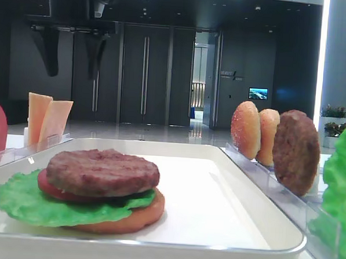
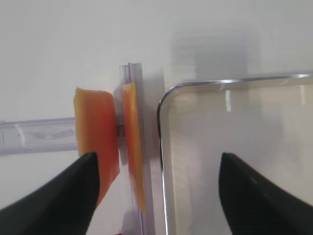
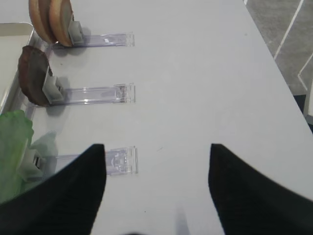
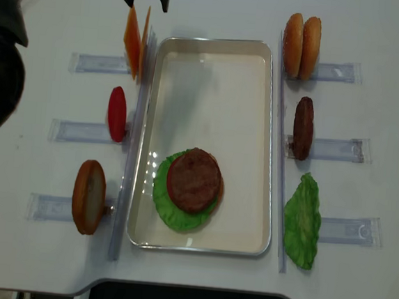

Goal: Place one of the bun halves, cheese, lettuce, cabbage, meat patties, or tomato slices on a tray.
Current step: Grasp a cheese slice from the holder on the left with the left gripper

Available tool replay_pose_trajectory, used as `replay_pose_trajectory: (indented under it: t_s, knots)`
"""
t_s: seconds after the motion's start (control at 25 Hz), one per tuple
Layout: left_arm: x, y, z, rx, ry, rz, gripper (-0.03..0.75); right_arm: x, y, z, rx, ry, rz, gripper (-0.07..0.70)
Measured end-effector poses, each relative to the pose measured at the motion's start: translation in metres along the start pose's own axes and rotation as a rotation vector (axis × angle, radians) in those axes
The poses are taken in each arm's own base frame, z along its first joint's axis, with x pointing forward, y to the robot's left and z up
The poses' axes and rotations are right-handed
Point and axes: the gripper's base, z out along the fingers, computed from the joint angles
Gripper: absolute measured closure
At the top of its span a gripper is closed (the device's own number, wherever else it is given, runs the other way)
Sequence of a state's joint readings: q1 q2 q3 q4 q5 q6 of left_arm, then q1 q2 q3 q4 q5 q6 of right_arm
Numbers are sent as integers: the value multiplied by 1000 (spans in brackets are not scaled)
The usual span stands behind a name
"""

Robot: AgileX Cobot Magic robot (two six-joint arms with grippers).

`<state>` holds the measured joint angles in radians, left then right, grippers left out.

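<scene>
The white tray [image 4: 216, 42] lies in the middle of the table. On it is a stack: a bun half [image 1: 139, 217], lettuce [image 4: 163, 204], a tomato slice [image 1: 47, 187] and a meat patty [image 4: 194, 180] on top. Two cheese slices [image 4: 133, 40] stand upright in a clear rack by the tray's far left corner. My left gripper [image 2: 157, 155] hovers open above that corner; one finger is over the outer cheese slice [image 2: 95, 132] and the other over the tray [image 2: 234, 147]. My right gripper [image 3: 156, 146] is open over bare table, holding nothing.
Left racks hold a tomato slice [image 4: 117, 113] and a bun half [image 4: 88, 196]. Right racks hold two bun halves [image 4: 301, 37], a patty [image 4: 303, 127] and lettuce [image 4: 301, 220]. A clear rack end [image 3: 120, 160] lies near the right gripper's left finger.
</scene>
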<state>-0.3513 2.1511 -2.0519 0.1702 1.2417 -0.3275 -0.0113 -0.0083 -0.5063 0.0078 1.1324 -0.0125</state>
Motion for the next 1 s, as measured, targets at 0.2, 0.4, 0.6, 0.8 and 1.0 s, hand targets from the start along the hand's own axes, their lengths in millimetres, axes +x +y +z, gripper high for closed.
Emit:
replay_pose_trajectory:
  t_s: [0.2, 0.4, 0.6, 0.8, 1.0]
  knots:
    - [1, -2, 11, -6, 21, -6, 137, 0, 0, 0, 0, 0, 0, 197]
    - [1, -3, 18, -9, 36, -8, 137, 0, 0, 0, 0, 0, 0, 197]
    - [2, -4, 29, -15, 55, -5, 137, 0, 0, 0, 0, 0, 0, 197]
    - [4, -6, 42, -22, 81, -1, 137, 0, 0, 0, 0, 0, 0, 197]
    - [5, -7, 50, -26, 95, 1, 137, 0, 0, 0, 0, 0, 0, 197]
